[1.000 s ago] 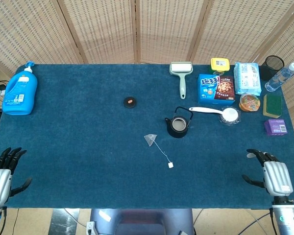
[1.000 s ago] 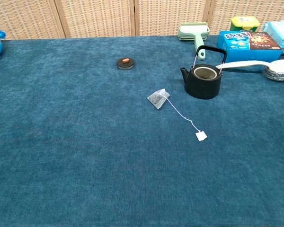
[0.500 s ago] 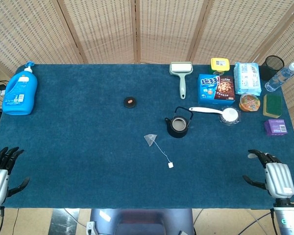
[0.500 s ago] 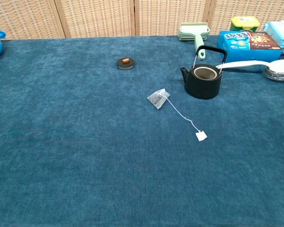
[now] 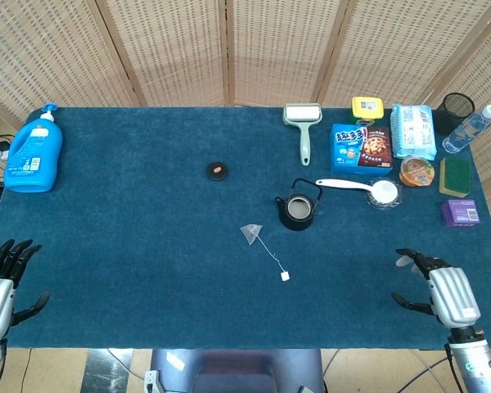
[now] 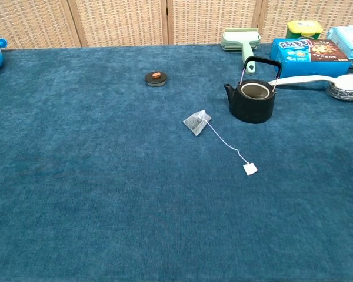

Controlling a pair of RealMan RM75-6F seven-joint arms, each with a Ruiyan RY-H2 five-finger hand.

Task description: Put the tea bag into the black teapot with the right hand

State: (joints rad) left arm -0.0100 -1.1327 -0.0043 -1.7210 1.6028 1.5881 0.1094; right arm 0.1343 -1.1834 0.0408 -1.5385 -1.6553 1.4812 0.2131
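Our right hand (image 5: 443, 293) has edged inward from the table's near corner, fingers spread, empty. Tea bag (image 5: 251, 232) lies flat near teapot (image 5: 297, 211), lid off. Nothing done yet; pickup and drop remain.

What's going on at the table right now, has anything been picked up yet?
Nothing is held yet. The tea bag lies on the blue cloth beside the black teapot, which stands open with its lid set apart. The right hand and the left hand are open at the near edge.
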